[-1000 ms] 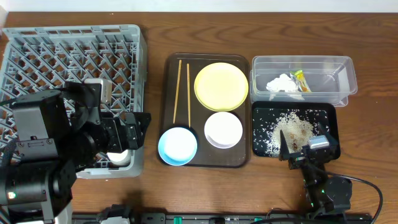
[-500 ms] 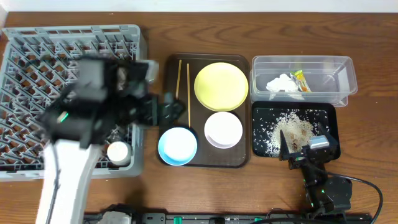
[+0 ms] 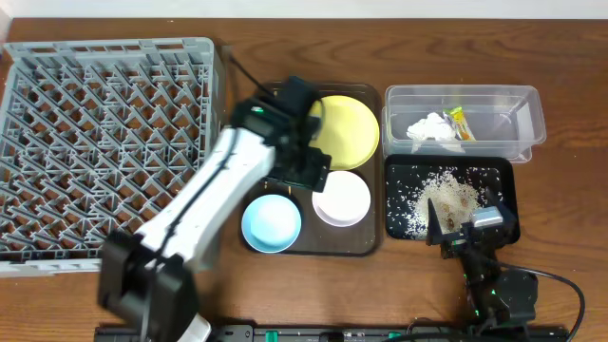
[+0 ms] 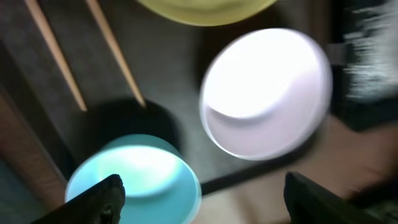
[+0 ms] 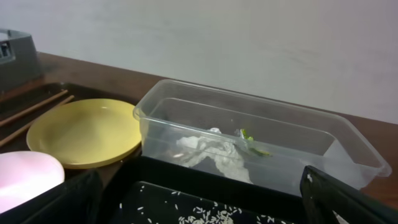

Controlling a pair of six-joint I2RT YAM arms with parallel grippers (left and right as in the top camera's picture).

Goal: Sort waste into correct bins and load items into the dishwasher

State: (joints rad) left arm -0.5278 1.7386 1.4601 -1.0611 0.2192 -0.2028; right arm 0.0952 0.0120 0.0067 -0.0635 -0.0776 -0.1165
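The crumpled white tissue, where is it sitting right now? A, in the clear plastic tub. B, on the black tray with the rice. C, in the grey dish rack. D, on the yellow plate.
A: the crumpled white tissue lies inside the clear plastic tub, next to the snack wrapper, as both the overhead and right wrist views show.
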